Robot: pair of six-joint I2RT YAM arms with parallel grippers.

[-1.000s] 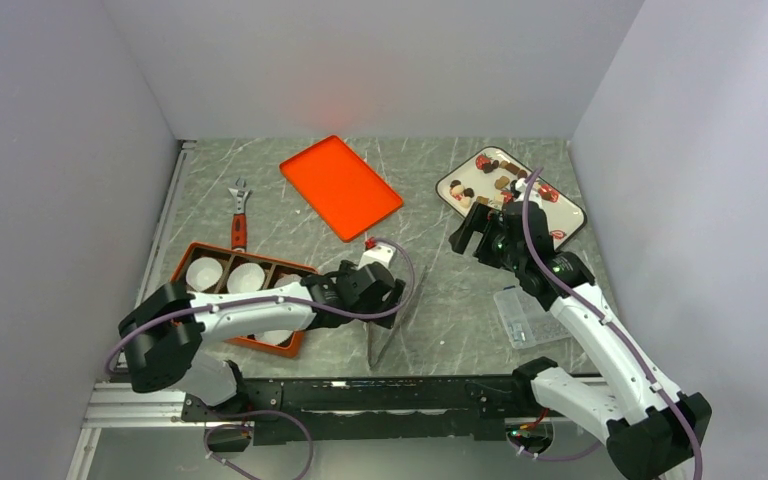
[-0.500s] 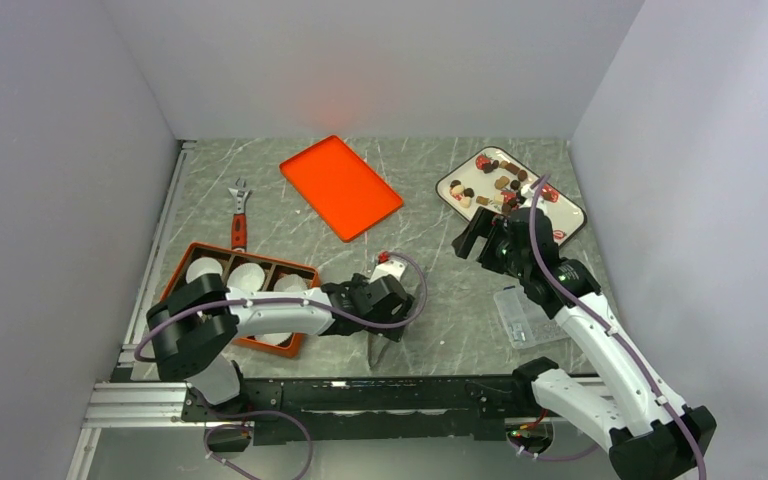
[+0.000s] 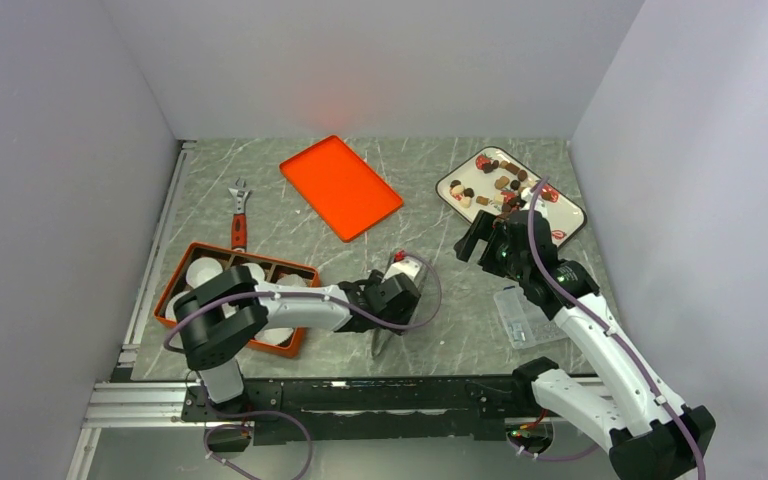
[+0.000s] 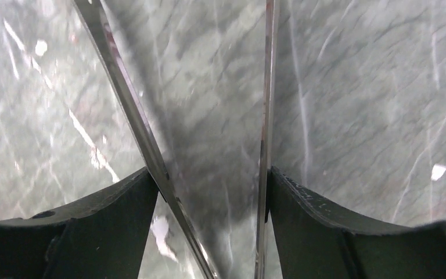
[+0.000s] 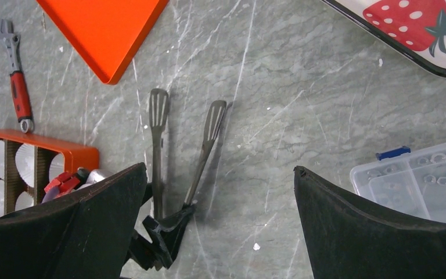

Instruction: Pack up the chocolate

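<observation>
**A:** Where's the chocolate (image 3: 501,183) sitting?

**B:** On the white strawberry tray (image 3: 567,212), back right of the bench (image 3: 460,300). The orange box (image 5: 35,136) by the left arm just holds paper cups (image 5: 26,165).

**A:** And the claws?

**B:** Left claw (image 4: 210,174) is closing on the tongs (image 5: 158,151). Right claw (image 5: 219,168) hangs wide open above the bench.

Metal tongs (image 5: 157,145), with the left gripper closing on them near their joined end, are seen over the marble table (image 5: 302,87) between the right gripper's (image 5: 219,170) 2 wide-spread fingers, near an orange tray (image 5: 101,29).
</observation>
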